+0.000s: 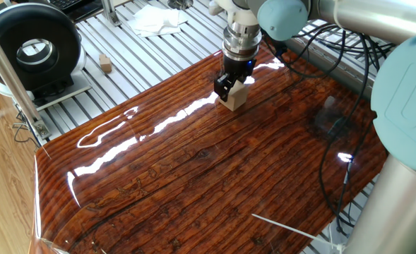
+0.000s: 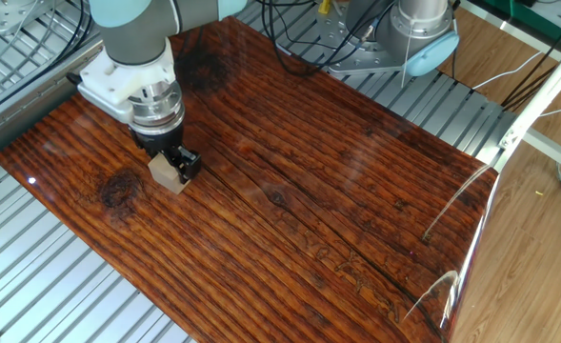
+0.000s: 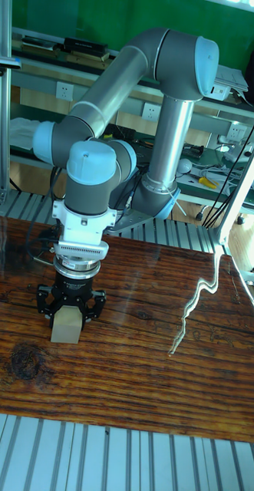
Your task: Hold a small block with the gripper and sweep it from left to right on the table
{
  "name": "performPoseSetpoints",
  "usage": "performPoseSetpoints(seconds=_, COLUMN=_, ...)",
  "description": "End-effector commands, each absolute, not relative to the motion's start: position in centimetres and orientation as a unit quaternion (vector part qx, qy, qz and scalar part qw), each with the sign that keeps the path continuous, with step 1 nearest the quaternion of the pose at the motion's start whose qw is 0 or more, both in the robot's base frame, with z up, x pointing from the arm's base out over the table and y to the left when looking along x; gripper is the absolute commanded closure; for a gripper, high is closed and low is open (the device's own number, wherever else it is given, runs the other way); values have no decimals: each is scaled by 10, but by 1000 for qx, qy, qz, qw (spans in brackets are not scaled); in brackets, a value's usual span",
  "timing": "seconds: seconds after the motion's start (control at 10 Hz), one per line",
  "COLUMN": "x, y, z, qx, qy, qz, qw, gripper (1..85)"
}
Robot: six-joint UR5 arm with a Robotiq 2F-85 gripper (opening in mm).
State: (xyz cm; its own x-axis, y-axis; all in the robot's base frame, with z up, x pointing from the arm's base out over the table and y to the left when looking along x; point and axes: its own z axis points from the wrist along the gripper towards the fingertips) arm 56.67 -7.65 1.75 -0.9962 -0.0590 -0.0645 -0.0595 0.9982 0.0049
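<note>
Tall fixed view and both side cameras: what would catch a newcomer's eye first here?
First, the big grey arm with pale blue joints, reaching down to the glossy reddish-brown table. Its black claw is shut on the small block, pale beige, resting on the board near one end. Bright glare streaks cross the wood in one fixed view.

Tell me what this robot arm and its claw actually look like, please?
The arm is made of smooth silver-grey tubes joined by rounded pale blue-grey caps. Its wrist ends in a white collar with a ribbed edge, then a silver cylinder. Below sits the gripper, black, with a small blue light and two short prongs. Black cables lie near the base.
</note>
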Motion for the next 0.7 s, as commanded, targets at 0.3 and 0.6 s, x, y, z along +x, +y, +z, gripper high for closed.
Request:
performPoseSetpoints(seconds=0.3, x=568, y=-73, z=18, qx=-24, qy=999, qz=10, qw=35, gripper=847)
performPoseSetpoints(seconds=0.6, x=566, y=-73, z=21, qx=-23, qy=999, qz=12, qw=32, gripper=847)
